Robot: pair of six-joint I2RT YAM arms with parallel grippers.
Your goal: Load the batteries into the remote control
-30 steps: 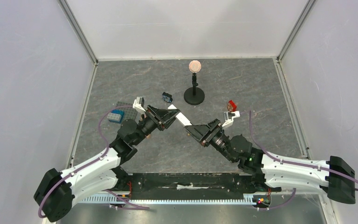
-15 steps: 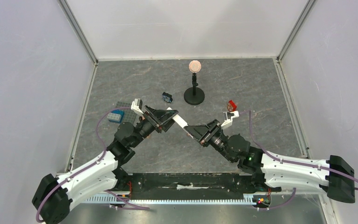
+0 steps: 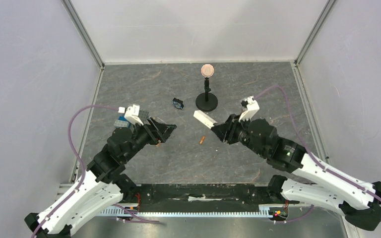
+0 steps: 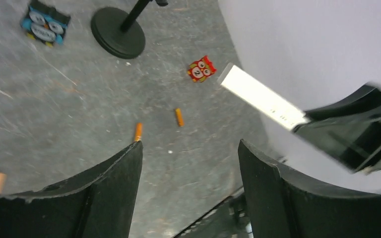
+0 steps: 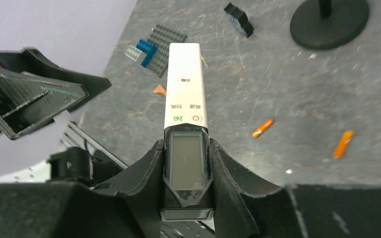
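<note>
My right gripper is clenched on the remote control, grasping its black-panel end. The white end sticks out ahead, held above the bench. My left gripper is released, jaws wide, nothing between them. Both batteries lie loose on the bench, near each other, apart from the remote control and between my two grippers. A black stand sits farther back.

Smooth white plastic remote control, matt grey veined tabletop, matt black stand
</note>
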